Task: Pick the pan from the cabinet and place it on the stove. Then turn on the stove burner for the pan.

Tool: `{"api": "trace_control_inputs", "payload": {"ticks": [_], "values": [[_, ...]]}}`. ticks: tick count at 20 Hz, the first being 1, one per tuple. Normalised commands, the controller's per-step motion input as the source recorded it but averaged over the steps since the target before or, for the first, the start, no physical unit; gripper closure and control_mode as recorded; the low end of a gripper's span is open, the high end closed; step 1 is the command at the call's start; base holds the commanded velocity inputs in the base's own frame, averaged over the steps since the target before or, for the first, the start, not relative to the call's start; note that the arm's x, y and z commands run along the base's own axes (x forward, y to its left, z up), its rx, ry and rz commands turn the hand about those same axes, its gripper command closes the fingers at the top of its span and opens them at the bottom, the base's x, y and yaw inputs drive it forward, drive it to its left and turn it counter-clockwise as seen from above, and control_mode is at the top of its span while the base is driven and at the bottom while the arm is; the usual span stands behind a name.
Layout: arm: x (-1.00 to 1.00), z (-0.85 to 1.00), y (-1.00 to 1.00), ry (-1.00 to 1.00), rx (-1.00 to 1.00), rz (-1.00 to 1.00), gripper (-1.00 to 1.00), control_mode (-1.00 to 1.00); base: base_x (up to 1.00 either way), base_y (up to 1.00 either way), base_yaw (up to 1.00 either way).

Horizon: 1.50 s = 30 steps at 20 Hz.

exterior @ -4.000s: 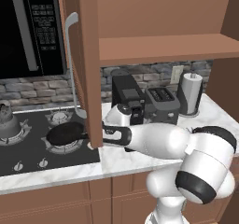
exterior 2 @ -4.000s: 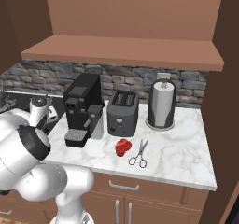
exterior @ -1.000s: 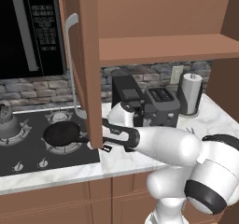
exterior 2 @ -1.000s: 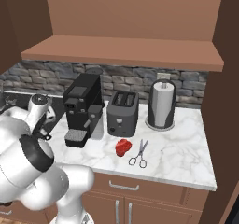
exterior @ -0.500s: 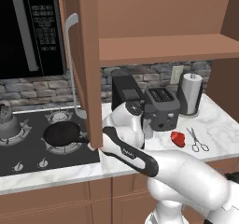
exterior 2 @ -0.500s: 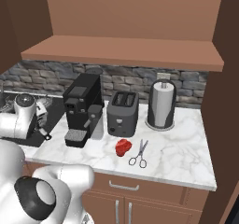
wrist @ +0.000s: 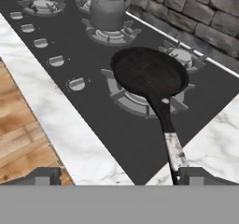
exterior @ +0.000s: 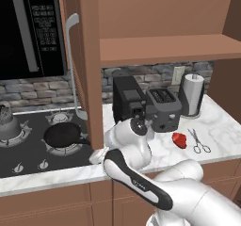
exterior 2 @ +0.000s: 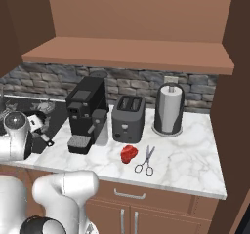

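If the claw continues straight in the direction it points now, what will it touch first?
Most likely the pan on the stove: its handle runs back toward the claw, so the handle end would come first. How high the claw sits above it is unclear from the hand view.

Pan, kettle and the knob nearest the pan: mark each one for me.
pan (wrist: 148,72), hand view, middle of its black cooking surface
kettle (wrist: 108,10), hand view, its silvery body
knob nearest the pan (wrist: 76,83), hand view, top of the small silver knob
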Motion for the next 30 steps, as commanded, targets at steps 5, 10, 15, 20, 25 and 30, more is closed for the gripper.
{"api": "trace_control_inputs", "payload": {"ticks": [5,10,15,20,25,30], "values": [[-0.39,-0.1,0.24,-0.09,-0.08,0.0,-1.0,-1.0,0.0,0.0,0.0],[-0.08,-0.19,0.21,-0.01,-0.13,0.0,-1.0,-1.0,0.0,0.0,0.0],[-0.07,-0.22,0.12,-0.02,-0.13,0.0,-1.0,-1.0,0.0,0.0,0.0],[-0.35,-0.05,0.0,-0.14,-0.07,0.0,-1.0,-1.0,0.0,0.0,0.0],[-0.5,0.0,0.0,-0.16,-0.08,0.0,-1.0,-1.0,0.0,0.0,0.0],[-0.52,0.0,0.0,-0.18,-0.05,0.0,-1.0,-1.0,0.0,0.0,0.0]]}}
